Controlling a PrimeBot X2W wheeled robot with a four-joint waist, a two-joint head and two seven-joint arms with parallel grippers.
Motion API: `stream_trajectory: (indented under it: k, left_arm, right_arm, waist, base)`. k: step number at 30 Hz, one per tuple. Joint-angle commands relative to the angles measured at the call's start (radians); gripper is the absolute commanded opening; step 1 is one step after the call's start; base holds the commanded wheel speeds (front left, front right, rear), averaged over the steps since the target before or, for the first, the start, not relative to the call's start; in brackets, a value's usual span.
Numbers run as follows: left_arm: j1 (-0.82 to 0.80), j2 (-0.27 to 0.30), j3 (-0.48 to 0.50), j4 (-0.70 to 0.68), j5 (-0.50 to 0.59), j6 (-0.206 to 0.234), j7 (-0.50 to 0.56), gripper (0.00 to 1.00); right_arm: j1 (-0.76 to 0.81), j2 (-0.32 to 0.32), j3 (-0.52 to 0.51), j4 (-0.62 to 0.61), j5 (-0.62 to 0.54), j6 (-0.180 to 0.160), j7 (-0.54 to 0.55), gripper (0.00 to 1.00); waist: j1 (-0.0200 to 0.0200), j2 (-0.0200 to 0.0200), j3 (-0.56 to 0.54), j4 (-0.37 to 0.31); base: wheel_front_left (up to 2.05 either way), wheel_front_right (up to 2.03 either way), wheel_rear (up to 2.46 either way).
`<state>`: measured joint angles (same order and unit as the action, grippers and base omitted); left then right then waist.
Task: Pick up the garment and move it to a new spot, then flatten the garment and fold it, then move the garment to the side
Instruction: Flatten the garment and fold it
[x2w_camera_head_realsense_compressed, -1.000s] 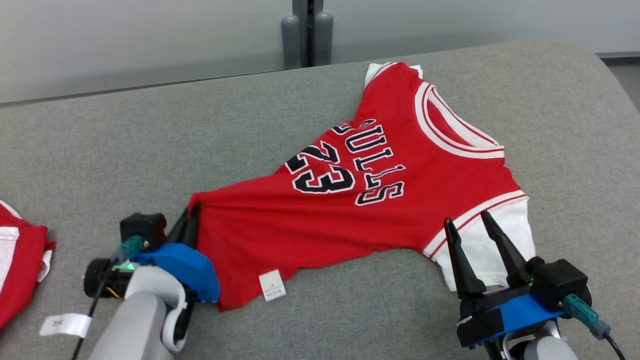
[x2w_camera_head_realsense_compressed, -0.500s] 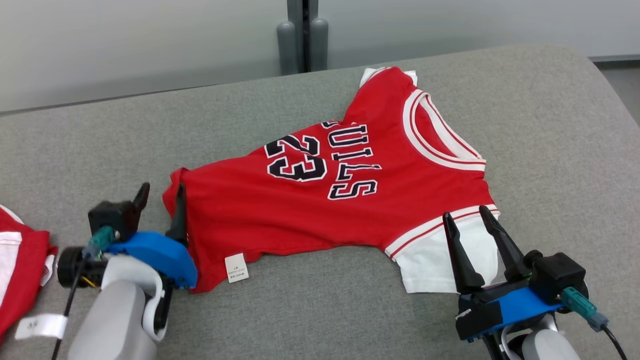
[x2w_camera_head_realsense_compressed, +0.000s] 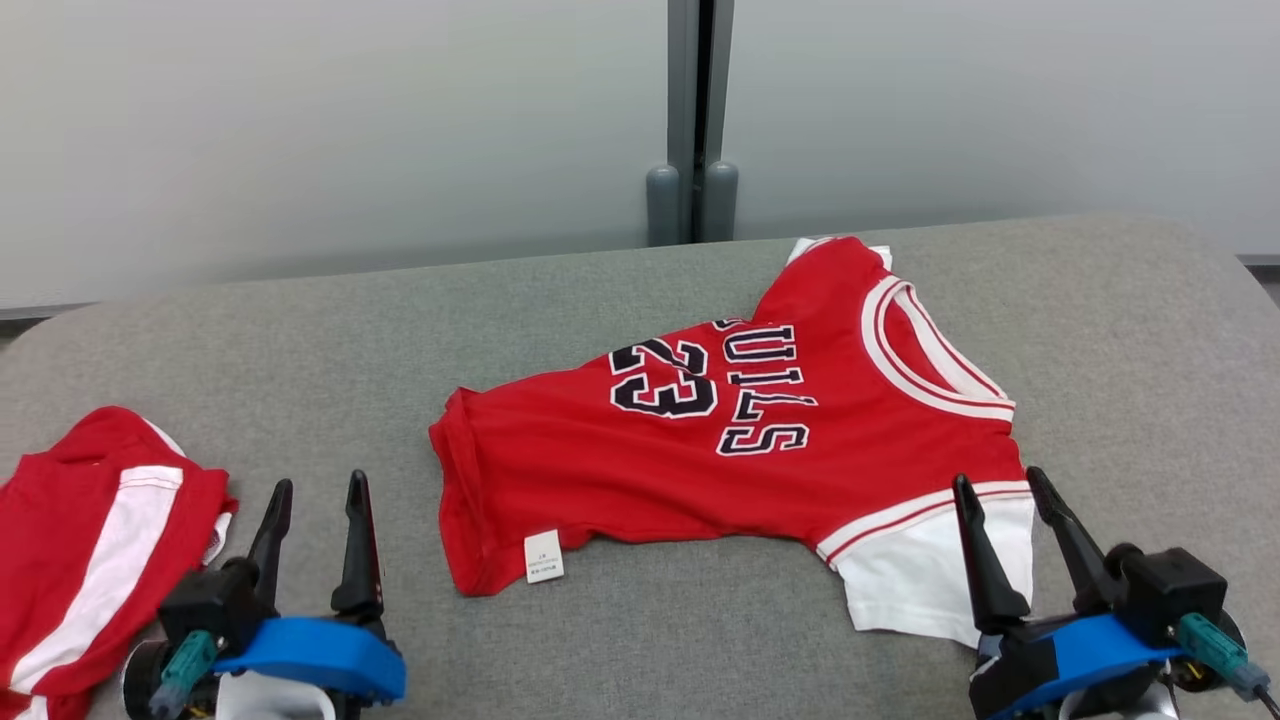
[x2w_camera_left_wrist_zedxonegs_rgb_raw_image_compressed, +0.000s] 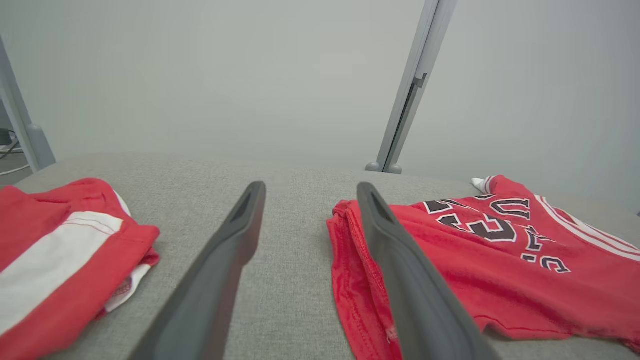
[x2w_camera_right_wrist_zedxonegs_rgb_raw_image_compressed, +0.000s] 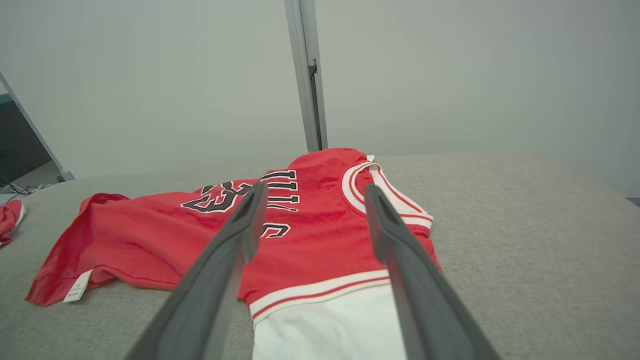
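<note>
Grey surface (x2w_camera_head_realsense_compressed: 300, 340) holds the jersey (x2w_camera_head_realsense_compressed: 700, 470) at centre, rumpled — flattening pending. My left claw (x2w_camera_head_realsense_compressed: 320, 482) stands open, empty, near the hem (x2w_camera_head_realsense_compressed: 455, 500); right claw (x2w_camera_head_realsense_compressed: 998, 476) open over the sleeve (x2w_camera_head_realsense_compressed: 930, 585) — probably placed to stretch both ends.

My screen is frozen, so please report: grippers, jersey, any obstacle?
Left gripper open, empty, beside hem. Right gripper open, at white sleeve. Jersey lies unfolded. Second red garment at left, apart.
</note>
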<state>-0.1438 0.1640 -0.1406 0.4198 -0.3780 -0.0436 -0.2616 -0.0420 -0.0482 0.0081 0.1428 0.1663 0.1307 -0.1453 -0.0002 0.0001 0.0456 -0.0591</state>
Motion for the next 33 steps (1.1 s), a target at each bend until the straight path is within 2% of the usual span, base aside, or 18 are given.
stream_trajectory:
  k: [1, 11, 24, 28, 33]
  left_arm:
    - [0.029, -0.002, 0.007, -0.023, 0.013, 0.005, -0.004, 1.00]
    - [0.170, -0.005, 0.058, -0.177, 0.083, 0.002, -0.005, 1.00]
    - [0.176, -0.014, 0.072, -0.156, 0.105, -0.015, -0.005, 1.00]
    - [0.147, -0.019, 0.038, -0.142, 0.109, -0.030, 0.006, 1.00]
    - [0.086, -0.032, -0.050, -0.075, 0.094, -0.062, 0.122, 1.00]
  right_arm:
    - [0.021, -0.004, -0.009, -0.007, -0.007, 0.000, 0.006, 1.00]
    - [0.100, -0.004, -0.073, -0.039, -0.004, 0.000, 0.037, 1.00]
    - [0.094, -0.004, -0.072, -0.040, 0.006, 0.000, 0.033, 1.00]
    - [0.089, -0.004, -0.072, -0.040, 0.013, 0.000, 0.043, 1.00]
    - [0.071, -0.004, -0.055, -0.034, 0.021, 0.000, 0.042, 1.00]
  waist:
    - [0.0002, -0.0001, -0.009, 0.003]
    - [0.0002, -0.0001, -0.047, 0.024]
    - [0.0002, -0.0001, -0.041, 0.012]
    - [0.0002, -0.0001, -0.027, 0.009]
    - [0.0002, -0.0001, 0.005, -0.002]
  base:
    - [0.00, 0.00, 0.00]
    - [0.00, 0.00, 0.00]
    - [0.00, 0.00, 0.00]
    - [0.00, 0.00, 0.00]
    - [0.00, 0.00, 0.00]
